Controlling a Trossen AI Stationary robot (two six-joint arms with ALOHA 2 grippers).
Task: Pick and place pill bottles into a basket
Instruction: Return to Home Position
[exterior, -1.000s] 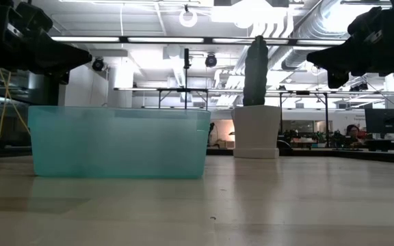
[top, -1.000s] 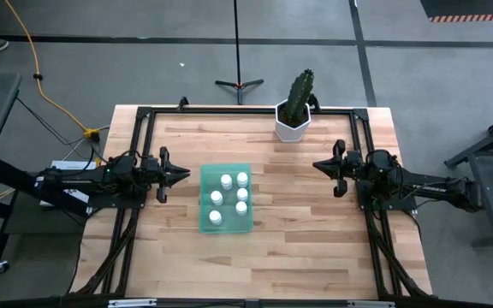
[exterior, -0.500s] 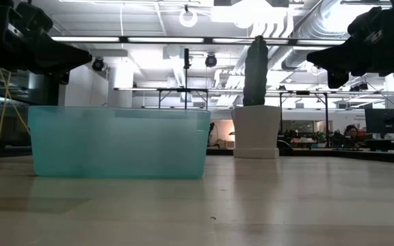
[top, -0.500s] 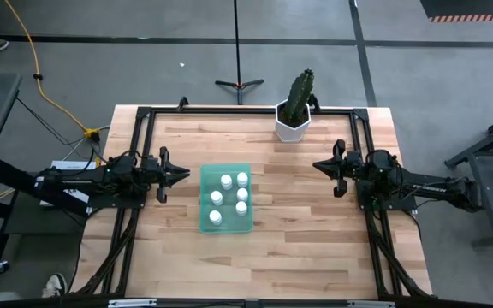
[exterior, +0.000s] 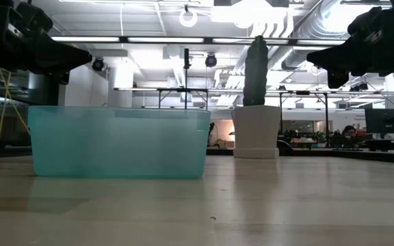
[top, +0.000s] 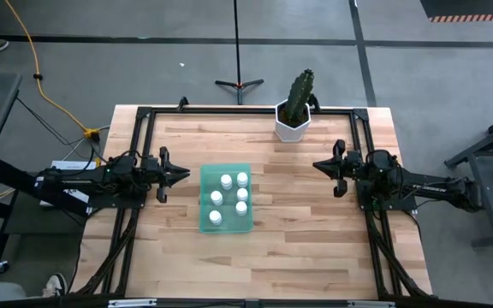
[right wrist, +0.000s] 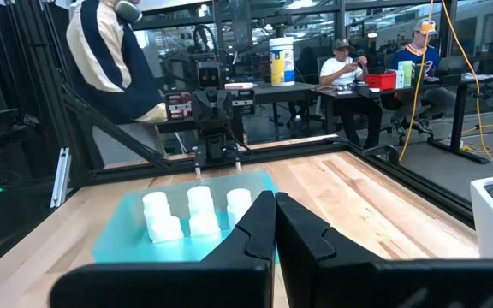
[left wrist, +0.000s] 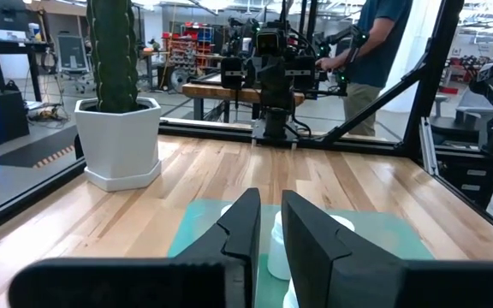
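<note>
Counting six pill bottles (top: 226, 180) standing in the basket (top: 202, 208) on the bench (top: 298, 214), I saw bare wood open all round it; left tool (top: 187, 174) and right tool (top: 315, 164) hovered at opposite sides, the left with fingers partly open, the right with fingers closed together.

The worktop (top: 298, 214) lies bare between the basket (top: 226, 198) and its right edge, and along the whole near edge (open passage there). The basket stands left of centre. A potted cactus (top: 293, 124) blocks the far edge. The left end effector (top: 182, 174) hangs near the basket's left wall.
</note>
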